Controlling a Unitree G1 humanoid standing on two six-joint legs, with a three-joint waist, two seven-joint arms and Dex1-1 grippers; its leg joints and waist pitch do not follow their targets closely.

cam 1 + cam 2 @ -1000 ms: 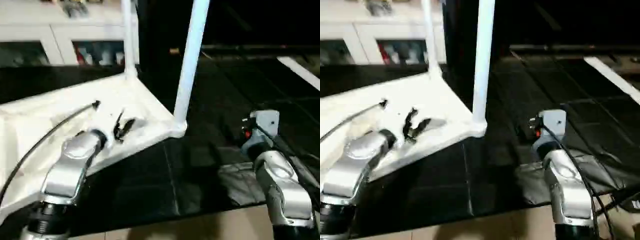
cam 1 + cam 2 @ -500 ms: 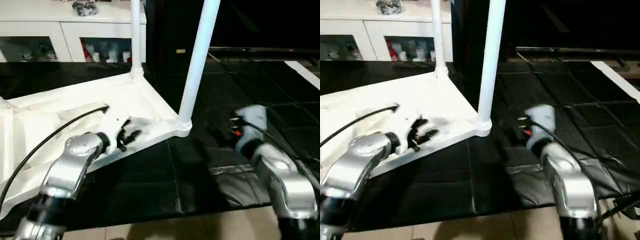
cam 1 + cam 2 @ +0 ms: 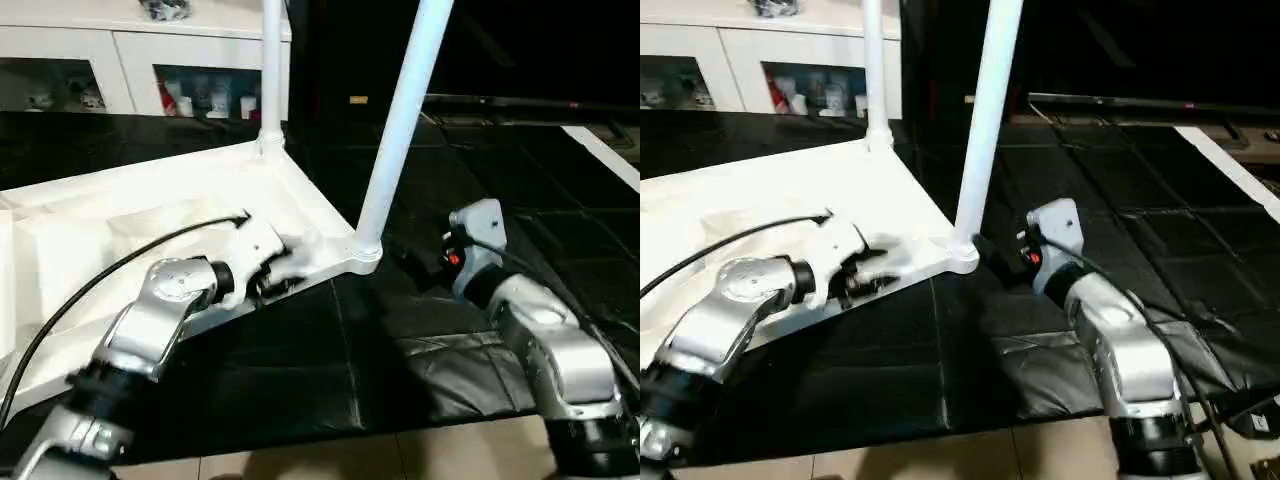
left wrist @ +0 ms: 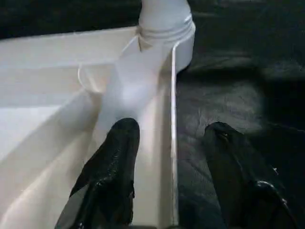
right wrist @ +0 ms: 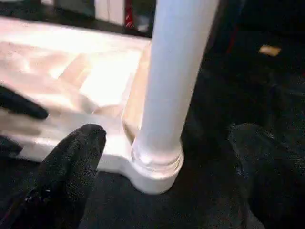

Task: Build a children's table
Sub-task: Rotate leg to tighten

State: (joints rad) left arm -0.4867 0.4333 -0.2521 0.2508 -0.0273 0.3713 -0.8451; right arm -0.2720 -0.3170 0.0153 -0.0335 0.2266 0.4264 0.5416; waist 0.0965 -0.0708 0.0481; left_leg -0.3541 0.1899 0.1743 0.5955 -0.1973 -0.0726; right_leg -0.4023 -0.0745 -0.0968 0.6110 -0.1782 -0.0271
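The children's table lies upside down on a black mat, its white top (image 3: 120, 210) showing the ribbed underside. Two white legs stand upright in its corner sockets, a near leg (image 3: 400, 120) and a far leg (image 3: 270, 70). My left gripper (image 4: 171, 129) is open and straddles the top's rim just beside the near leg's socket, with one finger (image 4: 116, 152) inside the rim and the other outside over the mat. My right gripper (image 5: 169, 131) is open wide, with its fingers on either side of the near leg's base (image 5: 157, 162) and clear of it.
A white cabinet (image 3: 120, 60) with glass doors stands behind the table. The black mat (image 3: 330, 370) covers a raised table top, and pale floor (image 3: 330, 460) shows at its near edge. A black cable (image 3: 100, 280) arcs over my left forearm. A white strip (image 3: 600, 150) lies far right.
The camera has tilted. My left gripper has moved from over the top's inside to its rim by the near corner. My right gripper has come in closer to the near leg's base.
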